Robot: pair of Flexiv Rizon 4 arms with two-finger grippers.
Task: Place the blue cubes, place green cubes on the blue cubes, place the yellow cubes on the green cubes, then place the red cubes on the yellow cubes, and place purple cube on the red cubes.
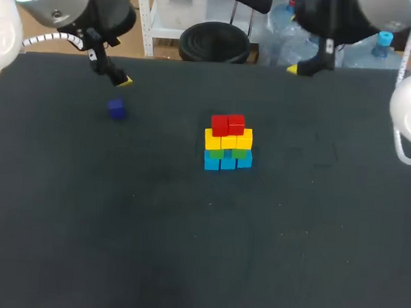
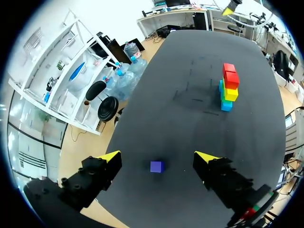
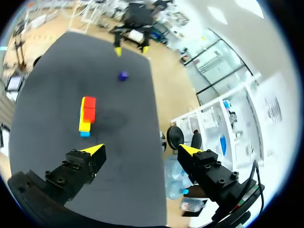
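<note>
In the middle of the table stands a stack of cubes (image 1: pixel 227 143): blue at the bottom, green, then yellow, with red cubes (image 1: pixel 227 124) on top. The stack (image 2: pixel 229 88) also shows far ahead of my left gripper, and the stack (image 3: pixel 87 115) shows ahead of my right one. A lone purple cube (image 1: pixel 116 108) lies at the far left. My left gripper (image 1: pixel 123 80) hovers open just behind it; the purple cube (image 2: pixel 157 166) lies below the gap between the fingers, untouched. My right gripper (image 1: pixel 295 68) is open and empty at the far edge, right of centre.
The black table (image 1: pixel 184 251) bears nothing else besides the stack and the purple cube. From my right gripper (image 3: pixel 141 150), the purple cube (image 3: pixel 123 75) and my left gripper (image 3: pixel 130 45) show beyond the stack.
</note>
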